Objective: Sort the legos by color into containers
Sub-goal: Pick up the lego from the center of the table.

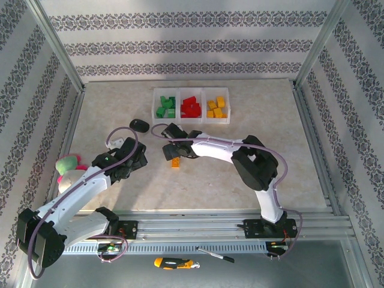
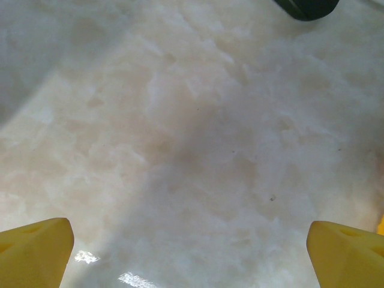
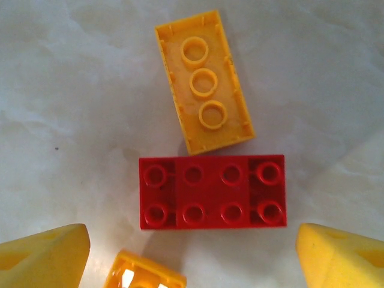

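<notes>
The right hand (image 3: 192, 243) is hovering wide open over three loose bricks near the middle of the tabletop (image 1: 258, 114). A red brick (image 3: 212, 192) is lying studs-up just ahead of the spread fingers (image 3: 42, 258). Its long sides are running across the gap, and bare surface is showing past both short ends. An orange brick (image 3: 204, 81) is lying upside down beyond it, tilted, with one short edge touching or almost touching the red brick's far long edge. A second orange brick (image 3: 144, 275) is poking in at the bottom of the wrist view, just beside one fingertip and near a corner of the red brick, crowding that side.

The left hand (image 2: 189, 240) is hanging open too, its fingers (image 2: 36, 249) spread over bare tabletop with nothing between them. A black oval object (image 2: 306, 9) is showing at the far edge of its view, well apart from the fingers.

The tray (image 1: 191, 90) is sitting toward the far edge of the tabletop. Green bricks (image 1: 166, 107) are lying in its left compartment, red bricks (image 1: 191, 108) in the middle and orange bricks (image 1: 216, 108) in the right. Open surface is lying between the loose bricks and the tray, and the right half of the tabletop is bare out to the frame rail. A plush toy (image 1: 67, 165) is sitting at the left edge, beside the left arm.
</notes>
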You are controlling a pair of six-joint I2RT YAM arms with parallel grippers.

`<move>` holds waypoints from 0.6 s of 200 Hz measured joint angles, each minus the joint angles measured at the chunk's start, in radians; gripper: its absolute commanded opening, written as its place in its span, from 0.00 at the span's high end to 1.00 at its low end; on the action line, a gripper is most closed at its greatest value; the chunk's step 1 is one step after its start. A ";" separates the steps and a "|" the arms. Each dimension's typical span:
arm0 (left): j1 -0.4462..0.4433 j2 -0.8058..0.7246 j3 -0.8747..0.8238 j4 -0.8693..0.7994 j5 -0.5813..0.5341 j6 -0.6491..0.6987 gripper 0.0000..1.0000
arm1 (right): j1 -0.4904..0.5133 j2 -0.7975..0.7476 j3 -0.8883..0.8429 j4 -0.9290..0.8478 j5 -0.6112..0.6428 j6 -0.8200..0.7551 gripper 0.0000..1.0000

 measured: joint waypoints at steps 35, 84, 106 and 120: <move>0.000 0.000 -0.001 -0.003 0.000 -0.012 0.01 | -0.008 0.058 0.059 -0.019 0.000 -0.003 0.13; 0.000 0.003 -0.001 -0.002 0.001 -0.014 0.01 | -0.024 0.109 0.092 -0.026 -0.006 -0.007 0.20; 0.000 0.006 -0.001 -0.002 0.006 -0.014 0.01 | -0.027 0.110 0.106 -0.030 -0.016 -0.014 0.19; 0.000 0.013 -0.001 -0.002 0.010 -0.014 0.01 | -0.032 0.113 0.111 -0.030 -0.026 -0.018 0.19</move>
